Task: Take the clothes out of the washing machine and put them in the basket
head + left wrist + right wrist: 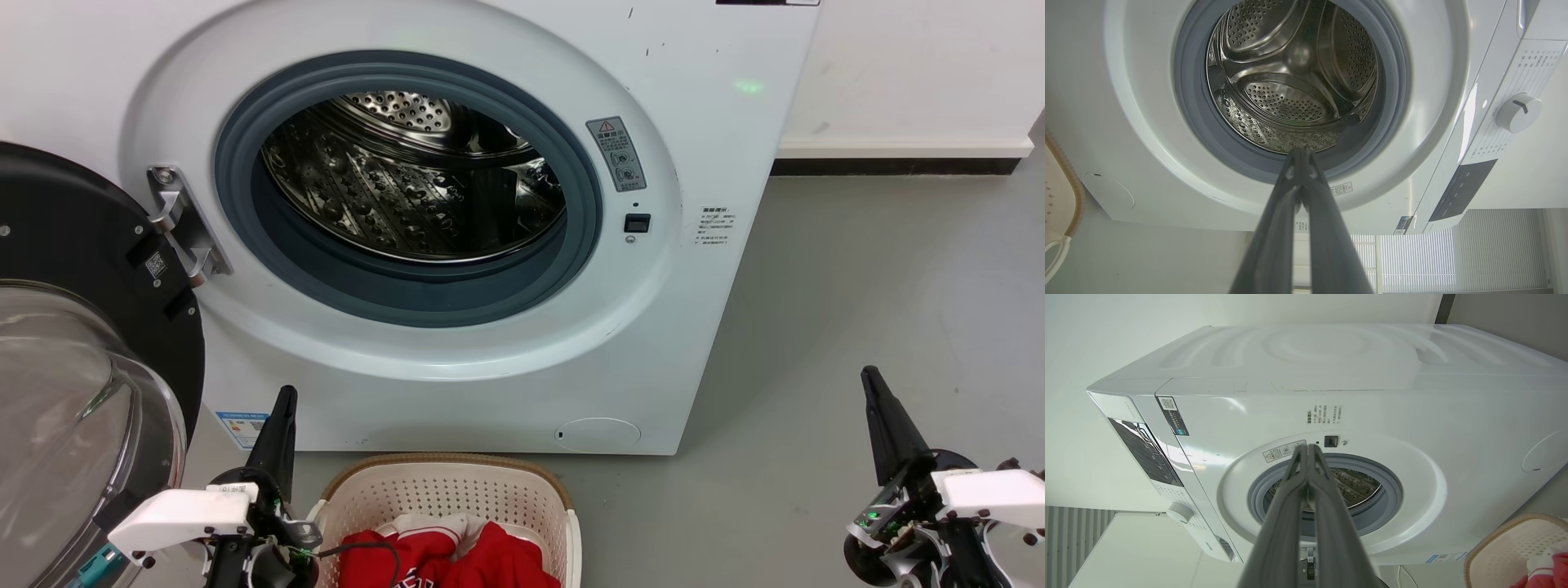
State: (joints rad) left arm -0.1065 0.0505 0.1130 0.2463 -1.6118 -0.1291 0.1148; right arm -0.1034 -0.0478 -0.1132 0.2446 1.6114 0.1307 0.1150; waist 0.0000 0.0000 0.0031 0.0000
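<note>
The white washing machine [457, 384] stands ahead with its door [73, 392] swung open to the left; its steel drum [416, 180] holds no fabric that I can see. Red clothes [457, 559] with white parts lie in the cream basket [445, 482] on the floor below the porthole. My left gripper [282, 400] is shut and holds nothing, just left of the basket. My right gripper [869, 380] is shut and holds nothing, low at the right over the floor. The drum [1294, 77] shows past the left fingertips [1301, 152]. The right wrist view shows the machine [1331, 396], basket [1506, 547] and clothes [1551, 567].
Grey floor [857, 327] spreads to the right of the machine up to a white wall [914, 73] with a dark skirting strip. The open glass door reaches out at the far left, close to my left arm.
</note>
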